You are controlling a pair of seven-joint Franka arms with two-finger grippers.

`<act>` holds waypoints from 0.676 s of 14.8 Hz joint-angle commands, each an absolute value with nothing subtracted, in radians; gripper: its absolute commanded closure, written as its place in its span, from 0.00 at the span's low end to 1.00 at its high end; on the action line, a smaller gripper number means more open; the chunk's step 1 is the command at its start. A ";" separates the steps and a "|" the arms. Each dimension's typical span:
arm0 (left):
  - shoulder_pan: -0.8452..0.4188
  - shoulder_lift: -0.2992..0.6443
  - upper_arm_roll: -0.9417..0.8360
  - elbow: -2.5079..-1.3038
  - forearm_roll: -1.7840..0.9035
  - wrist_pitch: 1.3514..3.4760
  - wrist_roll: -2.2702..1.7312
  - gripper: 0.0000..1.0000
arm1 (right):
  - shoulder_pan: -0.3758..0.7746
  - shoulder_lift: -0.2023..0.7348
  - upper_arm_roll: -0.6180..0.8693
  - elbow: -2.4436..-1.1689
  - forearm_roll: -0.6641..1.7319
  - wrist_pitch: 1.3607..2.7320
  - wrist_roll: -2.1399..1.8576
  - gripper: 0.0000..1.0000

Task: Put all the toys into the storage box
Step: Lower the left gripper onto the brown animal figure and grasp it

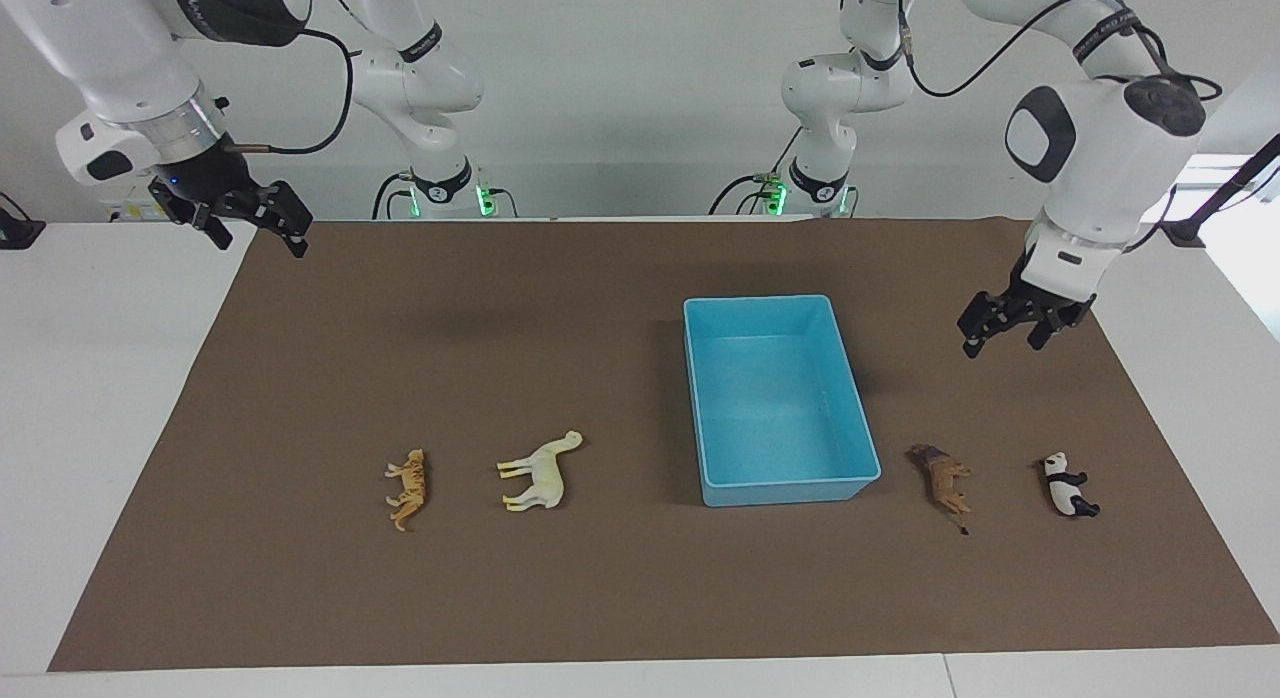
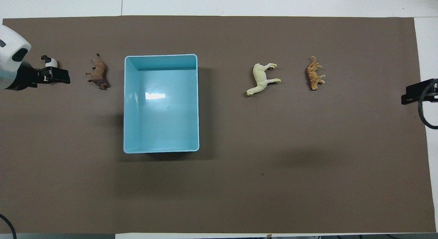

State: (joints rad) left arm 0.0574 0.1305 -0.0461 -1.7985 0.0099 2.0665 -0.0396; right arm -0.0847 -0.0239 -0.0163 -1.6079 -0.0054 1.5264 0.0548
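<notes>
The light blue storage box (image 1: 790, 488) (image 2: 160, 151) stands on the brown mat with nothing in it. Toward the right arm's end lie the cream horse (image 1: 540, 473) (image 2: 260, 79) and the orange tiger (image 1: 408, 488) (image 2: 314, 78). Toward the left arm's end lie the brown lion (image 1: 942, 483) (image 2: 98, 74) and the panda (image 1: 1068, 486) (image 2: 50, 62). All four toys lie on their sides. My left gripper (image 1: 1008, 340) (image 2: 56, 75) hangs open and empty above the mat close to the panda. My right gripper (image 1: 258, 240) (image 2: 410, 95) waits open and empty, raised over the mat's edge at its own end.
The brown mat (image 1: 400, 328) (image 2: 239, 184) covers most of the white table (image 1: 90, 378). The four toys form one row level with the end of the box farthest from the robots. Cables hang from both arms.
</notes>
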 commanded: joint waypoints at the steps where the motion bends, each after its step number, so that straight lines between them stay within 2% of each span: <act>1: 0.054 0.214 -0.052 -1.828 0.005 2.225 -0.116 0.00 | -0.094 -0.041 0.000 -1.623 0.011 1.513 0.058 0.00; 4: 0.063 0.282 -0.054 -1.816 -0.001 2.321 -0.161 0.00 | -0.069 -0.044 -0.002 -1.649 0.012 1.537 0.055 0.00; 7: 0.031 0.403 -0.052 -1.737 0.006 2.370 -0.286 0.00 | -0.066 -0.037 0.000 -1.686 0.012 1.595 0.055 0.00; 10: 0.035 0.420 -0.052 -1.787 0.009 2.453 -0.305 0.00 | -0.045 0.015 0.000 -1.724 0.012 1.701 0.055 0.00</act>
